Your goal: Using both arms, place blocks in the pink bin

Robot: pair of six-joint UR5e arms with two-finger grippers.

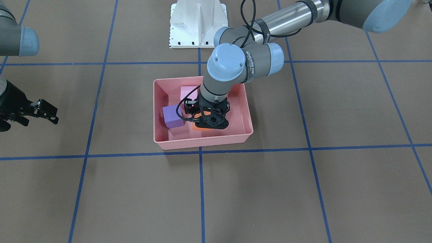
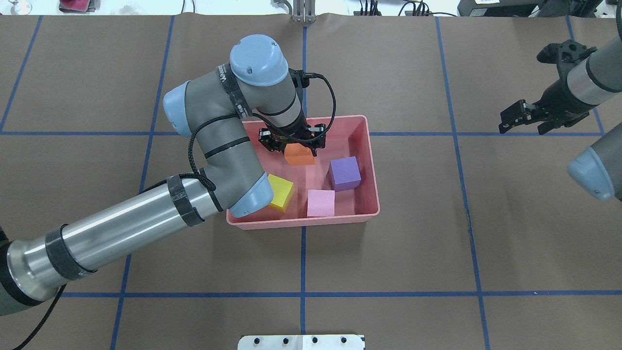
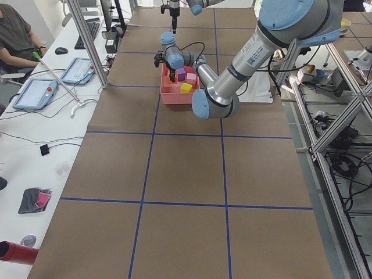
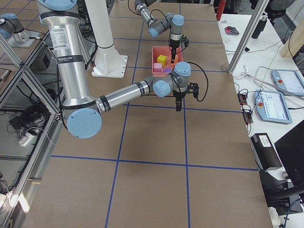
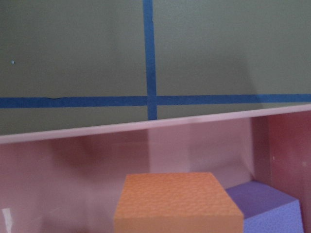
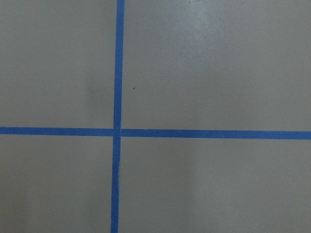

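The pink bin (image 1: 202, 143) (image 2: 301, 221) sits mid-table. In it lie the purple block (image 2: 344, 172) (image 1: 173, 116), the light pink block (image 2: 320, 203) (image 1: 188, 92) and the yellow block (image 2: 279, 192), which the arm hides in the front view. My left gripper (image 2: 297, 146) (image 1: 211, 123) reaches down into the bin's far half, letting go of the orange block (image 2: 299, 155) (image 5: 177, 201), low over the bin floor. My right gripper (image 2: 527, 121) (image 1: 37, 116) hangs open and empty over bare table, far to the bin's right.
The white pedestal base (image 1: 197, 23) stands behind the bin on the robot's side. Blue tape lines (image 6: 116, 131) cross the brown table. Operators' desk with tablets (image 3: 35, 93) lies beyond the table's far edge.
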